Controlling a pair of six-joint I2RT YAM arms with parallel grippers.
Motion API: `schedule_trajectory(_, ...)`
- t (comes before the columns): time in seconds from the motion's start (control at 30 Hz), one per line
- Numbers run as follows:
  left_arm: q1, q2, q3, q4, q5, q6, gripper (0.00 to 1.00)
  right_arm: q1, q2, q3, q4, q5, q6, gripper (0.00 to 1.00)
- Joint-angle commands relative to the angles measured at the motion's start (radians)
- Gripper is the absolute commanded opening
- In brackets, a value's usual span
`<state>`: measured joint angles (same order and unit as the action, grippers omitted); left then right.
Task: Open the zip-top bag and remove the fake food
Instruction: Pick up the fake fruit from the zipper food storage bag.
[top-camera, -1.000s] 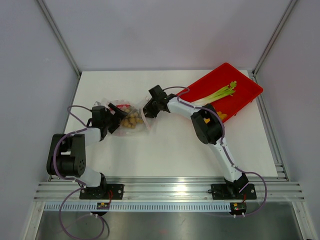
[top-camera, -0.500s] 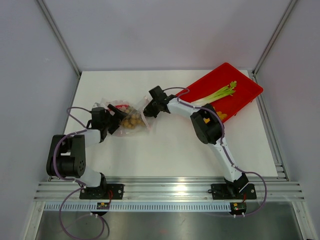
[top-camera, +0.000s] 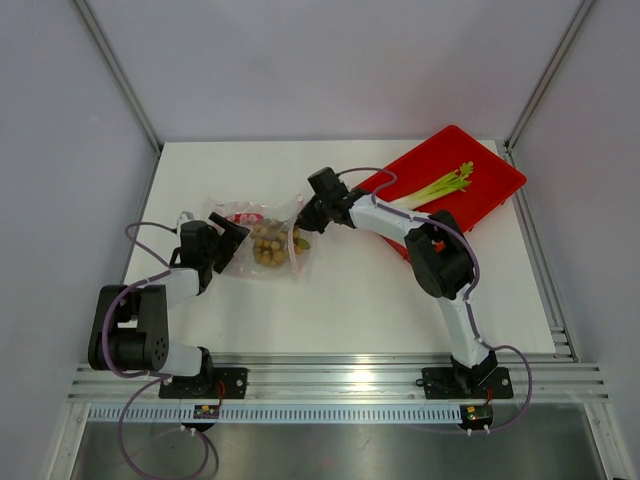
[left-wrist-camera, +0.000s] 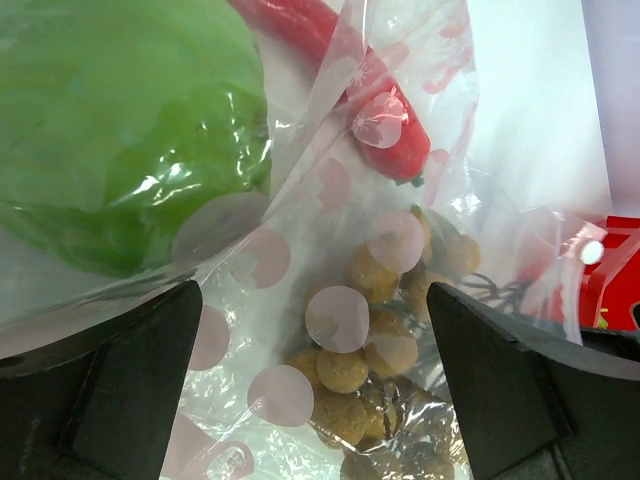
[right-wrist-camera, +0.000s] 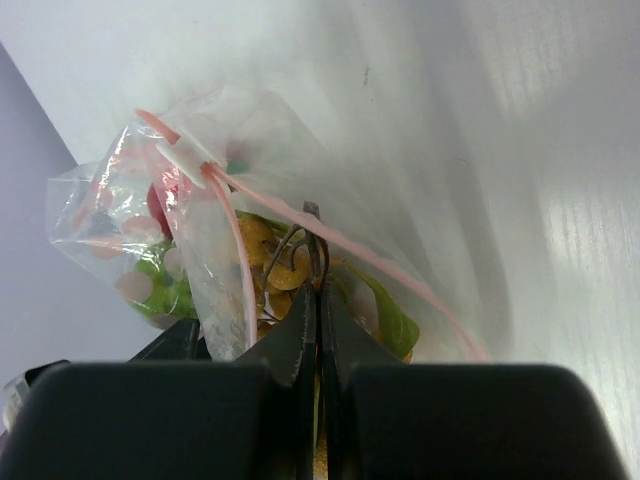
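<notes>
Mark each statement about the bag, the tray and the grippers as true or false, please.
1. The celery lies on the tray. True.
2. The right gripper is wide open. False: its jaws are shut, at the mouth of the bag.
3. The tan balls are inside the bag. True.
4. The bag lies on the tray. False: it lies on the table, apart from the tray.
5. The left gripper is open. True.

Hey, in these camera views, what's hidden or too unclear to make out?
- Right wrist view: what the shut right gripper pinches in the mouth of the zip-top bag; crinkled film blurs it.
- Left wrist view: green fruit, cut off by the frame edge.
- Top view: red tray contents under the right arm.
</notes>
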<state>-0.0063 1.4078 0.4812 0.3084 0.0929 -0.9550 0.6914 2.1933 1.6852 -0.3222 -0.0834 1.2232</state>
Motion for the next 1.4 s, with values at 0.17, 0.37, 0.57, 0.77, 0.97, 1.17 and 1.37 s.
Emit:
schedule_trajectory(0.17, 0.029, 0.008, -0.001, 0.049, -0.024, -0.018, 0.99, -0.03, -0.153, -0.061, 0.015, 0.05, -0.071, 0.0)
schedule_trajectory(0.37, 0.031, 0.02, 0.005, 0.052, -0.01, -0.018, 0.99, -0.049, -0.196, -0.101, 0.018, 0.013, -0.093, 0.0)
schedule_trajectory(0.57, 0.031, 0.034, 0.016, 0.043, -0.01, -0.014, 0.99, -0.055, -0.182, -0.042, -0.052, -0.027, -0.154, 0.0)
schedule_trajectory(0.77, 0.029, 0.04, 0.019, 0.041, -0.009, -0.013, 0.99, -0.064, -0.129, 0.07, -0.187, -0.14, -0.247, 0.0)
schedule_trajectory(0.97, 0.031, 0.053, 0.023, 0.047, 0.01, -0.019, 0.99, -0.069, -0.066, 0.126, -0.265, -0.248, -0.317, 0.0)
schedule_trajectory(1.17, 0.029, 0.062, 0.034, 0.032, 0.002, -0.011, 0.99, -0.069, -0.03, 0.146, -0.334, -0.312, -0.408, 0.0)
schedule_trajectory(1.37, 0.031, 0.062, 0.045, 0.008, -0.028, -0.002, 0.99, -0.069, -0.059, 0.143, -0.408, -0.294, -0.494, 0.0)
